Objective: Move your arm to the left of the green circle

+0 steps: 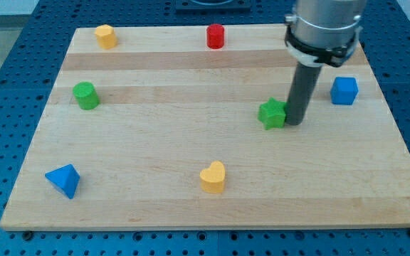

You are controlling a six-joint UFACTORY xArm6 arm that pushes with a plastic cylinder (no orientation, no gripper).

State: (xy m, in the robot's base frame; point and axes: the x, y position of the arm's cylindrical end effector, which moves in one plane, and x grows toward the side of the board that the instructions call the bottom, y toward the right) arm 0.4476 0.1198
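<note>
On the desk's (191,199) right, my tip (295,122) touches the green star (272,114).
The rod end effector holds nothing; the green circle (86,95) sits far left.

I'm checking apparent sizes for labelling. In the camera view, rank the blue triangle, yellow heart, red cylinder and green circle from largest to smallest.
1. blue triangle
2. yellow heart
3. green circle and red cylinder look alike.
The first two lie nearer the view's bottom, so nearness may inflate them.
</note>
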